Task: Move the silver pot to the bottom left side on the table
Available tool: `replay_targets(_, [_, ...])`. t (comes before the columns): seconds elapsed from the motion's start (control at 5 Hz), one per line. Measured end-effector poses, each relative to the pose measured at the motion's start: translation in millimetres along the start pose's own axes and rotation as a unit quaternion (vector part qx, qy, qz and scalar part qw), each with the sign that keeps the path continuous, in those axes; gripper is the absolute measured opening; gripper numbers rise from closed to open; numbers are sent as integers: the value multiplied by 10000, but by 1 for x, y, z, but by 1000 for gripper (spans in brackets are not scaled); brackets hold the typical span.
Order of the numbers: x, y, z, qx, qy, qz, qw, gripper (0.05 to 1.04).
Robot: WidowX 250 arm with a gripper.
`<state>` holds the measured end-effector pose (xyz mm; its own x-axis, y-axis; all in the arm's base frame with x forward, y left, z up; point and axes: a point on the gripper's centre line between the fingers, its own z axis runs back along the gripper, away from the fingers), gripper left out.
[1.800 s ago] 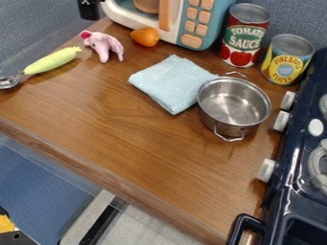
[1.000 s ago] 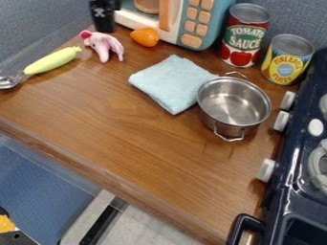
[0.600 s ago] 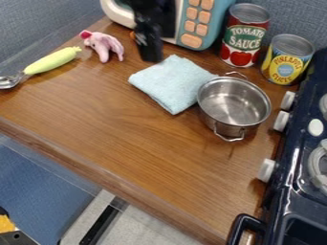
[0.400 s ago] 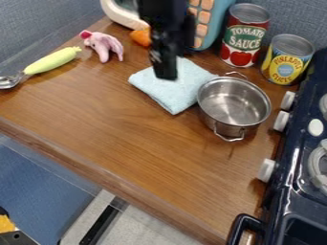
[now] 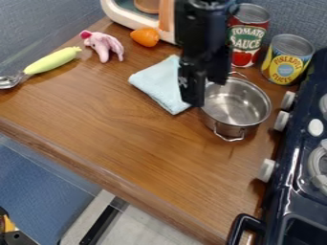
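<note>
Right now the black claw (image 5: 193, 99) hangs over the counter (image 5: 127, 139), at the upper left rim of the silver pot (image 5: 236, 106). In the camera view its lower end overlaps that rim, with most of the pot lying to its right and slightly lower; whether the two touch, I cannot tell. The claw is open. The pot stands upright toward the right side of the counter, between the folded light-blue cloth (image 5: 156, 86) and the dark stove (image 5: 287, 177). One wire handle (image 5: 228, 139) points toward the counter's front edge, the other toward the back. Part of the cloth is hidden behind the claw. Behind the pot stand a red can (image 5: 245, 38) and, further right, a yellow can (image 5: 287, 64). The pink toy animal (image 5: 102, 44) lies well apart, at the upper left.
</note>
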<state>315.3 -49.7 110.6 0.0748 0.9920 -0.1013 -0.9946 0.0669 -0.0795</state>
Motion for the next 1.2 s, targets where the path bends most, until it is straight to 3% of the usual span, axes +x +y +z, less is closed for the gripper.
replay_targets(0.4, [8, -13, -22, 64, -398, -342, 9986, 1001])
replay_targets(0.8, [12, -19, -50, 403, -464, -568, 9965, 952])
replay_targets(1.0, [16, -22, -52, 335, -582, -461, 9967, 669])
replay_targets(1.2, [14, -21, -55, 284, -500, -486, 9972, 371])
